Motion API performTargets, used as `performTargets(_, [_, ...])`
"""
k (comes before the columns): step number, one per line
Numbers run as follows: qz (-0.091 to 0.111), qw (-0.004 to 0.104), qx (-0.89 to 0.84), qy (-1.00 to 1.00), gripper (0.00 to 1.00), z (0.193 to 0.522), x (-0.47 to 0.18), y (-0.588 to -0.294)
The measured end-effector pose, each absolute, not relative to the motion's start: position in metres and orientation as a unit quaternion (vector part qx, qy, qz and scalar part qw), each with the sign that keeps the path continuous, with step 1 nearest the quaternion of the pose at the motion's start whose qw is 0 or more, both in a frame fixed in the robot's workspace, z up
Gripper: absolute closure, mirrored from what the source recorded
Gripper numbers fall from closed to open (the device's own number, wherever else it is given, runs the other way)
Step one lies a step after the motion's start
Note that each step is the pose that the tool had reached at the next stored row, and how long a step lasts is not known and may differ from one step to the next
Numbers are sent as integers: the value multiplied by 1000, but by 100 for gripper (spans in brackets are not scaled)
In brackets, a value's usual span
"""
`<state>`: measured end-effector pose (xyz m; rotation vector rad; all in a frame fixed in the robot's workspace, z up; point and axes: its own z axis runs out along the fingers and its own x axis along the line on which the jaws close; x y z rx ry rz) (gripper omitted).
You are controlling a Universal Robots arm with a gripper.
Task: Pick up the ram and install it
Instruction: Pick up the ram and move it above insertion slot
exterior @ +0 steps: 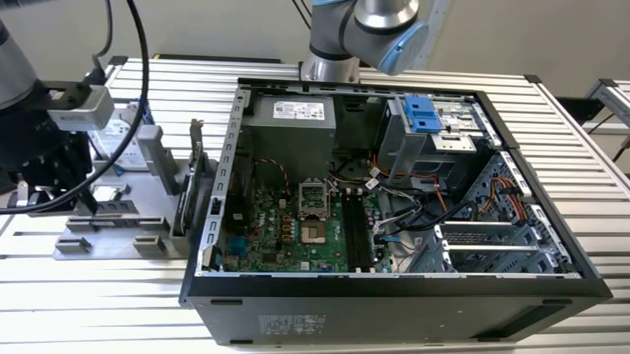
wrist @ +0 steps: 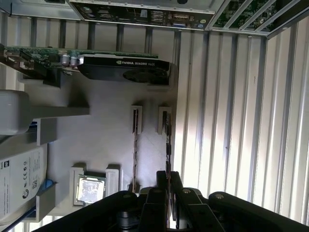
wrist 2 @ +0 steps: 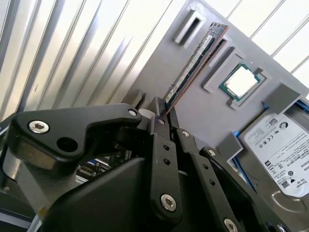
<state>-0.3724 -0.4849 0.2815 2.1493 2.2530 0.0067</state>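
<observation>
My gripper (wrist 2: 164,112) sits low over the flat grey fixture plate (wrist 2: 203,118). My two black fingers (wrist 2: 159,140) are closed on the near end of the ram (wrist 2: 195,65), a long, thin dark green circuit-board stick lined with black chips. I take them to be clamped on its two faces, since in both wrist views no gap shows between them and the board. The ram stands on its edge, its far end held above a small grey slotted bracket (wrist: 161,118) on the plate. That upright pose is why I grip it across its thin width. I judge it is already out of its holder.

A second grey bracket (wrist: 136,119) sits just beside the first. A square silver-lidded processor (wrist 2: 241,81) rests in its own raised pocket nearby, and a boxy silver hard drive (wrist 2: 282,154) lies farther along the plate. A black graphics card (wrist: 123,67) on a green board stands beyond the ram's far end, between it and the open black computer case (exterior: 394,317), so it looks like the nearest obstacle. In the exterior view the case lies on the ribbed aluminium table (exterior: 99,295), to the exterior view's right of the plate. Its green motherboard (exterior: 295,228) is well apart from the ram.
</observation>
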Motion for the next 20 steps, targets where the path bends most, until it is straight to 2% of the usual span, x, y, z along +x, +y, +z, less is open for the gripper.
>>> performTargets(20, [2, 14, 691, 723, 100, 295, -372, -485])
